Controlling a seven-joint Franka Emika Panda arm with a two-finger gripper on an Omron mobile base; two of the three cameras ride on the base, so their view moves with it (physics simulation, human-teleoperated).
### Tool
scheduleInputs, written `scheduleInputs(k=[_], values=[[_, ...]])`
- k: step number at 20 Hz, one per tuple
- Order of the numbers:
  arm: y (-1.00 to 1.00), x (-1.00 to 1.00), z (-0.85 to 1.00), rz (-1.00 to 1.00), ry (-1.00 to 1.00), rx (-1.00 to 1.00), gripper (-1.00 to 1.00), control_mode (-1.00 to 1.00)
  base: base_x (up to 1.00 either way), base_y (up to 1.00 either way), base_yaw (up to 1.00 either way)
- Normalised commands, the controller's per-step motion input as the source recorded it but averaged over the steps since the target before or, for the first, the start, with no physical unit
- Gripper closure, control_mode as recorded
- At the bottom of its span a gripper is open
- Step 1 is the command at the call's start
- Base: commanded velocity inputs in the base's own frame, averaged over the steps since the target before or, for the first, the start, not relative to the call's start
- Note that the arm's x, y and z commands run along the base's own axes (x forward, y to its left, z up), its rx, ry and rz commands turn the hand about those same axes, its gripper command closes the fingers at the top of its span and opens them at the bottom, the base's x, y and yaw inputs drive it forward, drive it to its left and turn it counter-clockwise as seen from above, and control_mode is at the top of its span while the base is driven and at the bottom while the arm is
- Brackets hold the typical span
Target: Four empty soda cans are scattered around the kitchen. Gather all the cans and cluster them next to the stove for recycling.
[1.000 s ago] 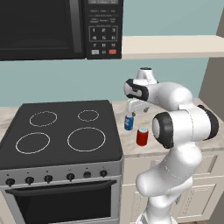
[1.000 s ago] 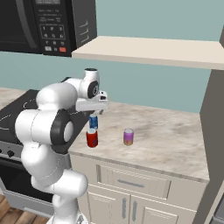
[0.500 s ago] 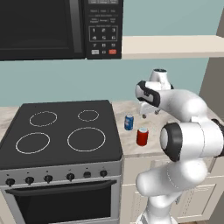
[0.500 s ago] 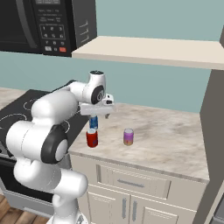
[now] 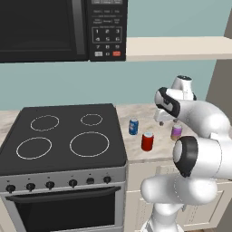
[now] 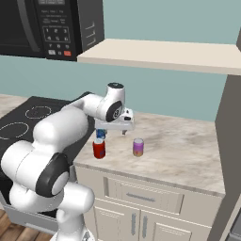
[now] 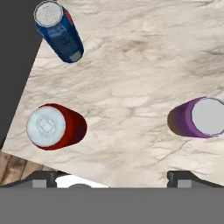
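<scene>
Three upright cans [image 7: 57,127] beside stove [image 5: 63,140]

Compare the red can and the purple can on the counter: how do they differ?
The red can stands near the stove, close to the blue can; the purple can stands farther away, alone. Red body against purple-pink. Both stand upright with silvery tops, untouched.
</scene>
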Motion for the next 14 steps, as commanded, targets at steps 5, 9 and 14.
scheduleInputs(k=[5, 9, 14], values=[[-0.41, -0.01, -0.01, -0.15, -0.01, 0.00, -1.00, -1.00, 0.00, 0.00, 0.00], [-0.40, 0.08, -0.05, -0.14, 0.01, 0.00, -1.00, -1.00, 0.00, 0.00, 0.00], [-0.37, 0.08, -0.04, -0.09, 0.00, 0.00, -1.00, -1.00, 0.00, 0.00, 0.00]])
